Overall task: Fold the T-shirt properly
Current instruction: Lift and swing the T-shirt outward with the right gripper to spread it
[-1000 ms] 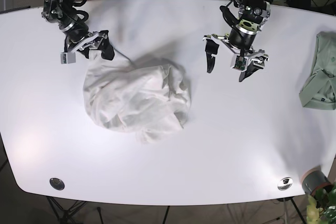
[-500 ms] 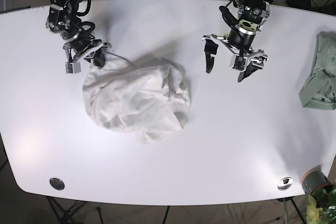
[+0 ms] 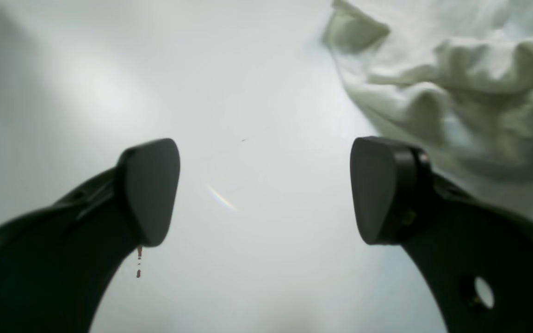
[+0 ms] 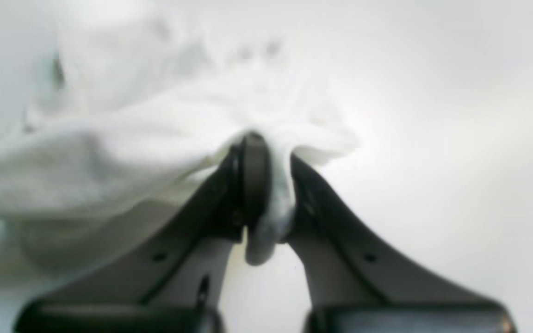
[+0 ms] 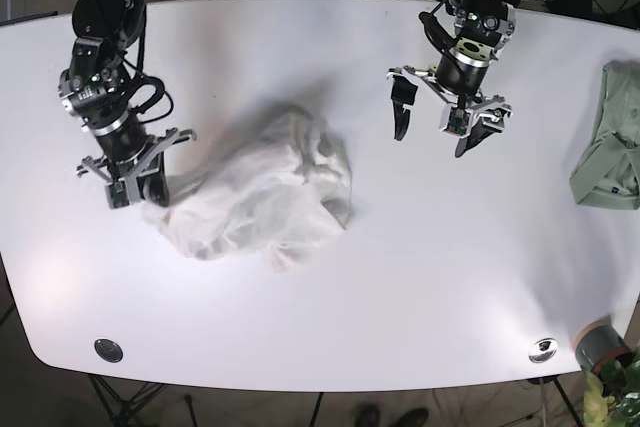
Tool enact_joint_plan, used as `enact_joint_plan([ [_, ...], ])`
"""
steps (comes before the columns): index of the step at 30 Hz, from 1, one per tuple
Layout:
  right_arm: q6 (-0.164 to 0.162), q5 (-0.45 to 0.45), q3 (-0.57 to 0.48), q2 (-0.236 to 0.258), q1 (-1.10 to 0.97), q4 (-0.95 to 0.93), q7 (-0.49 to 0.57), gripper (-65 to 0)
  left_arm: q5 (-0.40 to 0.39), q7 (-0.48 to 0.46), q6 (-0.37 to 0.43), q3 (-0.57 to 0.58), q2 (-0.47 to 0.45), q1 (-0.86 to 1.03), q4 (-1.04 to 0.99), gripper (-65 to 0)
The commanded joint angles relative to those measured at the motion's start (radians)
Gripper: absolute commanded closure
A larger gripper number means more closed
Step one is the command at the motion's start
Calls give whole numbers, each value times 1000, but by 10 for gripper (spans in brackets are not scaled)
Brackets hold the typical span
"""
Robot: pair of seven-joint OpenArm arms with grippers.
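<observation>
Now your right claw [image 5: 150, 190] sits at the left of the white tabletop [image 5: 400, 287], its dark fingers [image 4: 252, 180] pinched tight on a fold of the crumpled white cotton T-shirt [image 5: 262, 202]. You can see in the right wrist view that a tongue of fabric pokes out between the closed fingers, with the rest of the cloth bunched to the left of them. The T-shirt lies in a rumpled heap left of centre on the tabletop, touching the right claw at its left edge. Your left claw [image 5: 450, 112] hangs at the far right of centre, well apart from the shirt, spread wide with nothing between its black pads [image 3: 148, 189]. At the right edge of the tabletop lies a pale green folded garment [image 5: 610, 137].
</observation>
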Motion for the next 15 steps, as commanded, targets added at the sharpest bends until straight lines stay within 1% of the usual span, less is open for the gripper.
enact_joint_plan([
  [1, 5, 8, 6, 41, 64, 39, 24, -21, -15, -26, 2, 0, 1, -5, 22, -540],
  [4, 10, 13, 6, 87, 165, 58, -33, -21, -15, -29, 2, 0, 1, -5, 23, -540],
  [5, 13, 13, 6, 94, 197, 62, -55, -21, -15, -29, 2, 0, 1, -5, 23, -540],
  [6, 22, 13, 6, 104, 243, 66, -85, -21, -15, -29, 2, 0, 1, -5, 23, -540],
  [8, 56, 13, 6, 117, 332, 69, -150, -21, -15, -29, 2, 0, 1, -5, 23, -540],
  [10, 80, 12, 6, 117, 416, 70, -203, -21, -15, -31, 2, 0, 3, -5, 23, -540],
  [15, 126, 8, 5, 117, 596, 70, -322, -21, -15, -31, 2, 0, 4, -5, 23, -540],
])
